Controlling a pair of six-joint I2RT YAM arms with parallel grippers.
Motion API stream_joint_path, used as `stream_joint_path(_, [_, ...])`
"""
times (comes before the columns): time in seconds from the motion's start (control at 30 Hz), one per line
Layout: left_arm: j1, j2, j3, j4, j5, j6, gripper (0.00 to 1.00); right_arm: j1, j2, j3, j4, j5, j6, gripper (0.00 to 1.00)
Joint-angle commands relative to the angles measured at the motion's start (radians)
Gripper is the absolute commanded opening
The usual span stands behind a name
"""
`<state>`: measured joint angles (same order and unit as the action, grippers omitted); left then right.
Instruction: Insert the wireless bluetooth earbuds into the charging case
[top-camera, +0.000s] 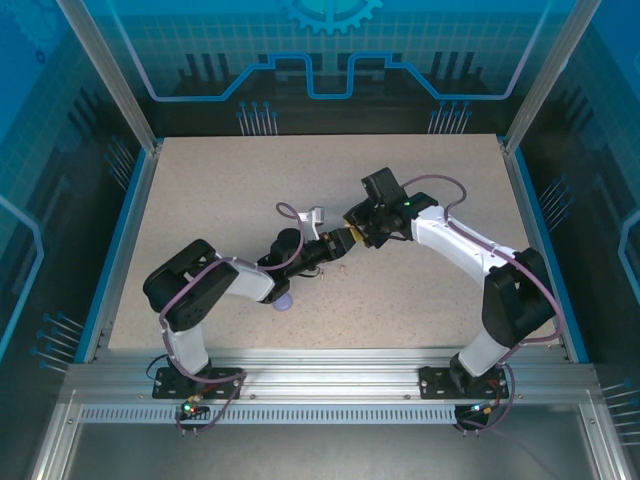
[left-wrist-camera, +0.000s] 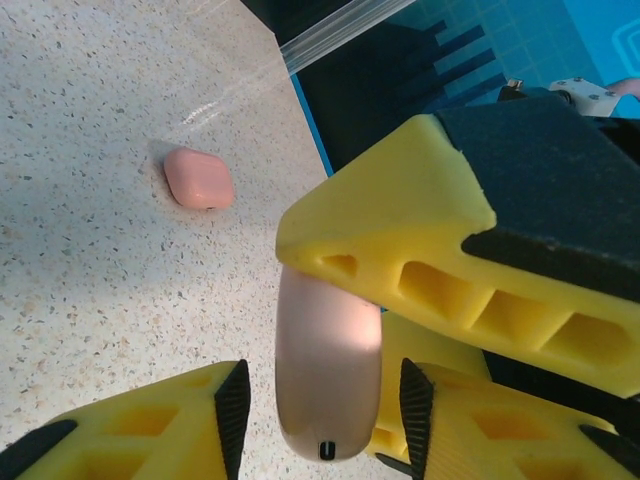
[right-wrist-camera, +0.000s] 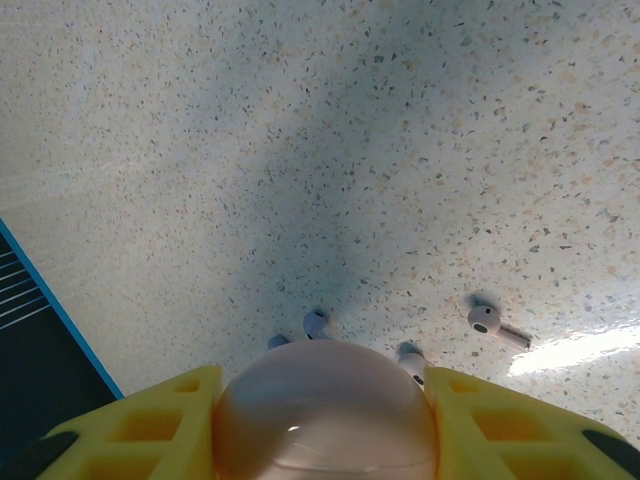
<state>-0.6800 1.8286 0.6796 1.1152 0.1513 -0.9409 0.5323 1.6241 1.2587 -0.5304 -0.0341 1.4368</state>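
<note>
Both arms reaching inward, left fingers (left-wrist-camera: 232, 402) parted, right fingers (right-wrist-camera: 150, 428) clamped

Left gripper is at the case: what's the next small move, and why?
Probably close the left gripper on the pale pink charging case. Its pads flank one end with slim gaps either side, while the right gripper clamps the other end. A two-handed hold would likely let the lid be opened; earbuds lie loose beneath.

Charging case (right-wrist-camera: 325, 415) off the table (right-wrist-camera: 300, 150). Earbuds (right-wrist-camera: 318, 322) on table just in front of it, another front-left. Left wrist view: second case (left-wrist-camera: 198, 178) beyond-left.
</note>
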Motion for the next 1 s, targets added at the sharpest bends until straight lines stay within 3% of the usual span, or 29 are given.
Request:
stream_joint_path(0.0, [-0.009,0.023,0.024,0.063,-0.024,0.011,0.44,0.014,0.006,0.021,-0.009,0.013,0.014,0.44])
stream_joint_path(0.5, [-0.008,0.032,0.015,0.092,-0.081,0.023,0.41,0.014,0.014,0.006,0.004,0.007,0.016,0.44])
stream_joint_path(0.83, [-0.010,0.049,0.022,0.097,-0.078,0.017,0.28,0.018,0.015,0.009,0.011,0.003,0.016,0.44])
stream_joint_path(0.97, [-0.010,0.055,0.028,0.103,-0.072,0.014,0.18,0.019,0.013,0.008,0.012,0.003,0.018,0.44])
